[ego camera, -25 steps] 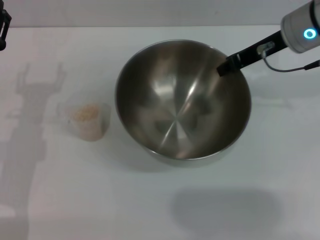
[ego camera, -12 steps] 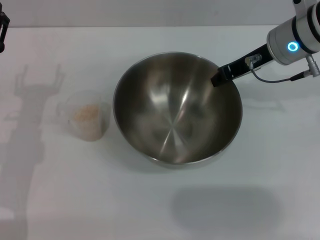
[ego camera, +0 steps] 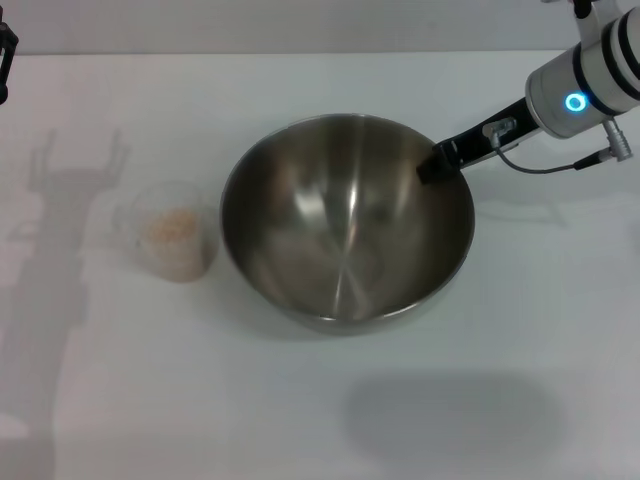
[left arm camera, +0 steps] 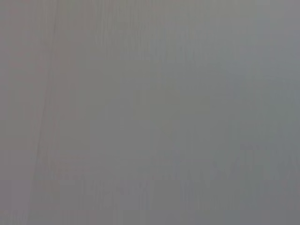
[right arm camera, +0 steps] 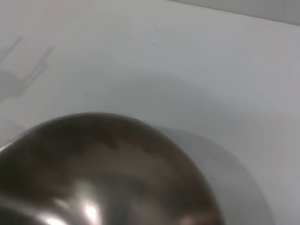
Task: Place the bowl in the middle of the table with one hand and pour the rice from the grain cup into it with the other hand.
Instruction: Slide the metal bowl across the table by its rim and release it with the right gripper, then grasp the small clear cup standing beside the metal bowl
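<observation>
Table (ego camera: 300,420): plain white top; it carries the bowl near its middle and the cup off to the robot's left; a slick surface, so I judge anything nudged on it may slide rather than stay put

Bowl (ego camera: 345,220): wide steel bowl, upright and empty, sitting near the middle of the table; its shiny inside also fills the lower part of the right wrist view (right arm camera: 103,173); risk: if the grip lets go unevenly or drags on the rim, the round-bottomed bowl could rock, skid or bump the cup just beside it

Right gripper (ego camera: 432,168): dark tip at the bowl's far right rim, one finger seeming to sit inside the wall; it appears pinched on the rim, though the outer finger is hidden; risk: a sideways pull-away could tip the bowl

Left gripper (ego camera: 5,60): only a dark edge shows at the far left corner, well apart from the cup; whether it is spread or closed I cannot tell; its wrist view shows only blank grey

Cup (ego camera: 178,240): small clear plastic cup, upright, just left of the bowl; light, so a clumsy grasp could knock it over

Rice (ego camera: 172,226): pale grains inside the cup; risk: scattering on the table if the pour starts short of the rim
</observation>
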